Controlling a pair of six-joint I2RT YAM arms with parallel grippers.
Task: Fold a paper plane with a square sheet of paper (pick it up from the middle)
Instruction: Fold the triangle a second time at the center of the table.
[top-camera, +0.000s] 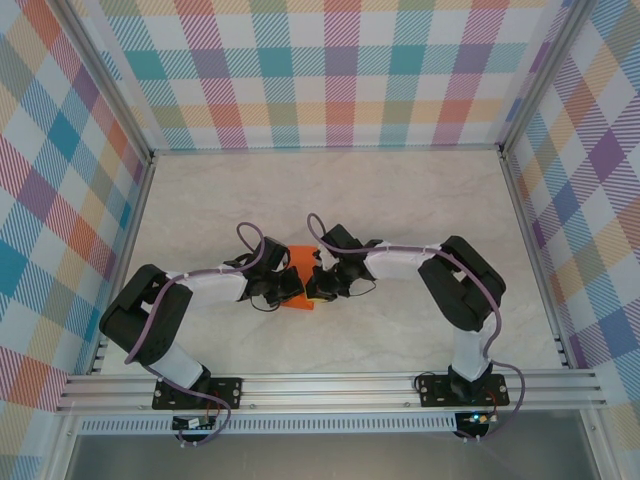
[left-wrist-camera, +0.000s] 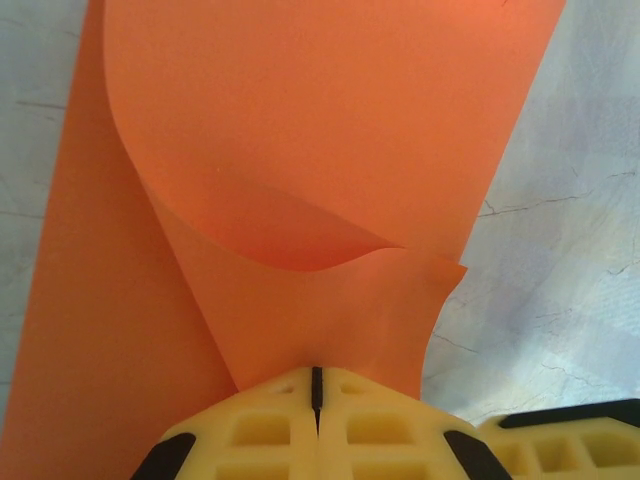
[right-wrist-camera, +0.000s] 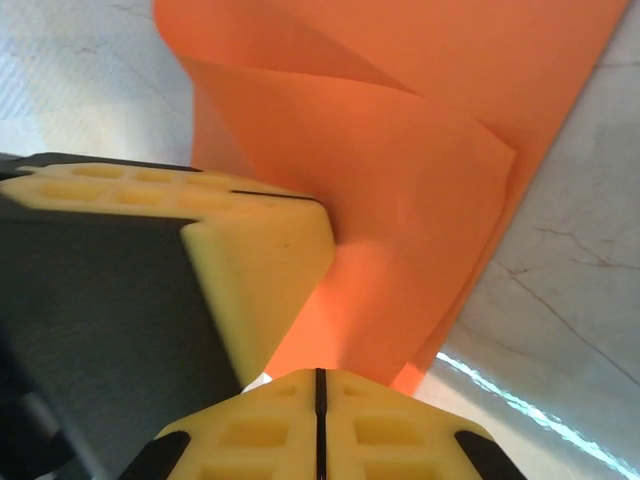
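Mid-fold at frame centre: left gripper (left-wrist-camera: 316, 385) and right gripper (right-wrist-camera: 320, 385) both clench the curled orange sheet of paper (top-camera: 302, 253), which next seems to need laying flat and creasing

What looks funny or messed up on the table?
The orange paper is not flat. Pinched by the left fingers and right fingers, it bulges into a curled, loose flap. No tear shows.
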